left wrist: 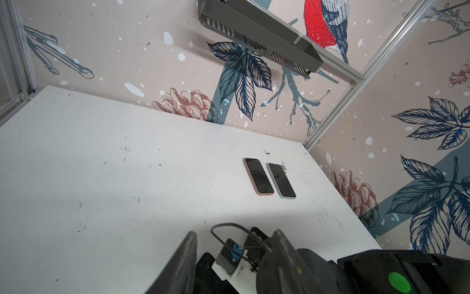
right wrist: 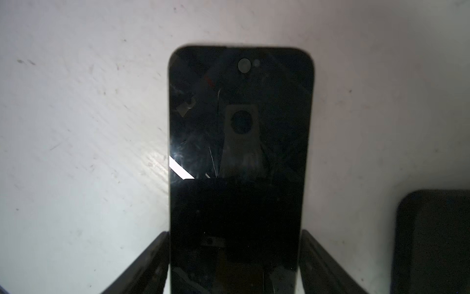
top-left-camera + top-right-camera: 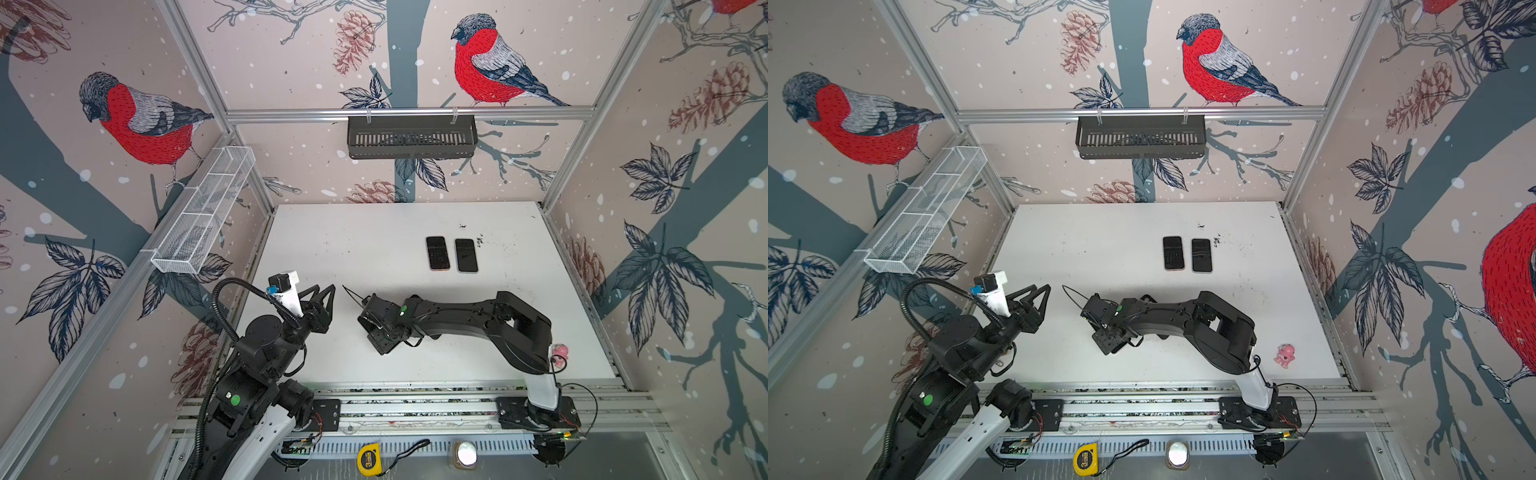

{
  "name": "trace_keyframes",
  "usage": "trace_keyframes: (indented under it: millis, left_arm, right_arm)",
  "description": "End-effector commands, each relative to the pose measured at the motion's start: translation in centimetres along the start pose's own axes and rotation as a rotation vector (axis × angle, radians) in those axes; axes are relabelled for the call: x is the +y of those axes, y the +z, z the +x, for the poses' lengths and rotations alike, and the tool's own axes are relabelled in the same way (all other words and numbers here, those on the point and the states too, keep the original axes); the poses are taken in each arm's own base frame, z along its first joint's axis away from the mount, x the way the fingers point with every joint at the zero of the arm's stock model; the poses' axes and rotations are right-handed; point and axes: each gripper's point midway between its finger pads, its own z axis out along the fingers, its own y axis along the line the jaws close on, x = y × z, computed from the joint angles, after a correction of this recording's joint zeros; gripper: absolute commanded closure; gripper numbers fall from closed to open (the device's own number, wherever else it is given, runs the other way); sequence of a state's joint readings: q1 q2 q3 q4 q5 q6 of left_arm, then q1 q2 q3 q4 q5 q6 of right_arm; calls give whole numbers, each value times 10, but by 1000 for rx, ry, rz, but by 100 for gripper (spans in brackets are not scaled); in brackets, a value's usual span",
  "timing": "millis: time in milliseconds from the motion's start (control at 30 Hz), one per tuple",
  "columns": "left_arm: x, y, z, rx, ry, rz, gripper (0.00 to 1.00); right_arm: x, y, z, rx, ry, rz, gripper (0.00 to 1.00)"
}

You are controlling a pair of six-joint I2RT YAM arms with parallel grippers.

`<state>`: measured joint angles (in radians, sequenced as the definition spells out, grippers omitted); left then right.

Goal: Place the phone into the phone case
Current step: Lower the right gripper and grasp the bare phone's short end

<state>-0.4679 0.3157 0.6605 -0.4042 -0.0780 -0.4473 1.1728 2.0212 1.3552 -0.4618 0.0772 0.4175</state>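
A black phone lies screen-up on the white table, shown only in the right wrist view. My right gripper points straight down over it, and its two fingers press against the phone's long edges. Close beside the phone lies a black phone case, of which only a rounded corner shows. In both top views the right wrist hides the phone and the case. My left gripper hovers a little left of the right wrist, open with nothing between its fingers.
Two more phones lie side by side at the back of the table, one in a pink case, one in a blue-grey case. A pink toy stands at the front right. Baskets hang on the back wall and left wall.
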Motion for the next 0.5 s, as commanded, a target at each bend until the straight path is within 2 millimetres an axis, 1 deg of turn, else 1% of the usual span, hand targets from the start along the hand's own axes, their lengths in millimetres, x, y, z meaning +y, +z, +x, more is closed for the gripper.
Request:
trace_keyframes:
  millis: [0,133,233,333,400,467]
  left_arm:
    - [-3,0,-6,-22,-1,11,52]
    - [-3,1,-5,-19,-1,10,52]
    - [-2,1,-5,-17,-1,8,52]
    - [-2,2,-5,-16,-1,6,52]
    - [-2,3,-4,-12,-1,4,52]
    - [-2,3,-4,-12,-1,4,52]
  right_arm:
    - [-2,0,4,19,7,6,33]
    - [-7,-15,-6,-22,14,21,34]
    - [-19,-31,-12,-59,29,46,33]
    - [-40,-47,-14,-87,53,74,34]
    - [-58,-58,-12,-102,78,94,34]
    - [-79,-63,-6,-101,104,119,34]
